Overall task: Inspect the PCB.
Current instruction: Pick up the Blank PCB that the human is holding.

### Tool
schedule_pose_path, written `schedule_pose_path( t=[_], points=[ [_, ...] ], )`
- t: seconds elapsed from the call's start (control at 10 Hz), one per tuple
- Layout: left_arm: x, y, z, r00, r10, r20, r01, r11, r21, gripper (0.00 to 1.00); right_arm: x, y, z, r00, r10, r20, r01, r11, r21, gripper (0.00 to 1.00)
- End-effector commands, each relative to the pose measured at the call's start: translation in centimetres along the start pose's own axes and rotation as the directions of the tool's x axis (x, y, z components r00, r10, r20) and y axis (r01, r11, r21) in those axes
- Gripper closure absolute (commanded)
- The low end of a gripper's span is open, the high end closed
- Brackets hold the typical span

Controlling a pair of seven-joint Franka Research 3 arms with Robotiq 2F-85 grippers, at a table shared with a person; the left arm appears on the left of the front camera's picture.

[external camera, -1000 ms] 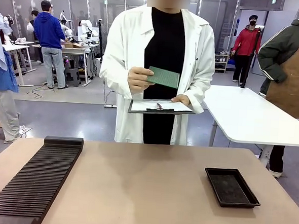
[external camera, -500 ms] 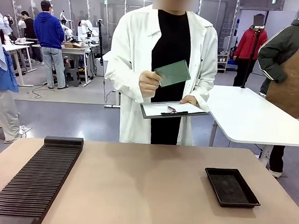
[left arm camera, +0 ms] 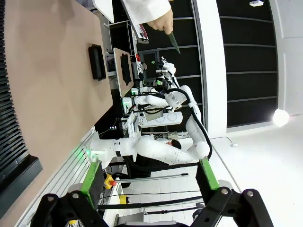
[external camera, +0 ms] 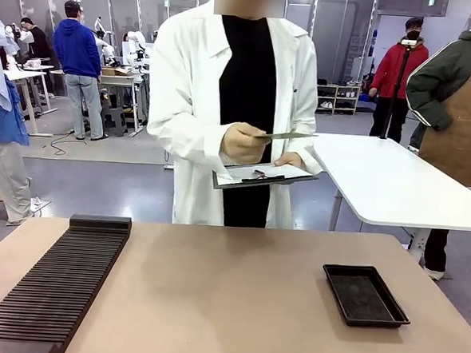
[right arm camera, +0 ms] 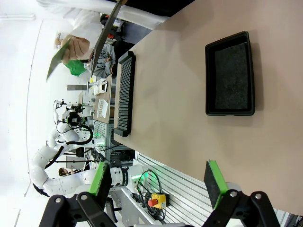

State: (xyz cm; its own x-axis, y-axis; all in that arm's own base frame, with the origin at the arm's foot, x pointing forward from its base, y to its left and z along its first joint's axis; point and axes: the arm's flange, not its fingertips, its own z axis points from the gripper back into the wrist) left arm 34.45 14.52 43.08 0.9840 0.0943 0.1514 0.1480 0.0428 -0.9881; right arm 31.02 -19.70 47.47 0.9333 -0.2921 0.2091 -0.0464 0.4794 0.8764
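The thin green rectangular PCB [external camera: 290, 135] lay nearly level in a person's hand [external camera: 244, 143] beyond the tan desk's [external camera: 236, 296] far edge, well apart from both grippers. The left gripper [left arm camera: 150, 176] and the right gripper [right arm camera: 157, 183] gaped wide, empty.

The PCB [right arm camera: 57, 59] is green, far up past the right claw [right arm camera: 157, 169] with green pads [right arm camera: 214, 182]. The tray [right arm camera: 230, 73] nearer that claw is black, on a tan table [right arm camera: 170, 104].
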Motion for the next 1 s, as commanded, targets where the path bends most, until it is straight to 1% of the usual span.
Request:
schedule_pose_path(
  t=[0.0, 0.9],
  points=[
    [-0.17, -0.08, 0.13, 1.0, 0.0, 0.0, 0.0, 1.0, 0.005, 0.0, -0.08, 0.17, 0.17, 1.0, -0.002, -0.007, 0.002, 1.0, -0.007, 0.0],
    [-0.17, -0.08, 0.13, 1.0, 0.0, 0.0, 0.0, 1.0, 0.005, 0.0, 0.0, 0.0, 0.0, 1.0, 0.0, 0.0, 0.0, 1.0, 0.0, 0.0]
  ],
)
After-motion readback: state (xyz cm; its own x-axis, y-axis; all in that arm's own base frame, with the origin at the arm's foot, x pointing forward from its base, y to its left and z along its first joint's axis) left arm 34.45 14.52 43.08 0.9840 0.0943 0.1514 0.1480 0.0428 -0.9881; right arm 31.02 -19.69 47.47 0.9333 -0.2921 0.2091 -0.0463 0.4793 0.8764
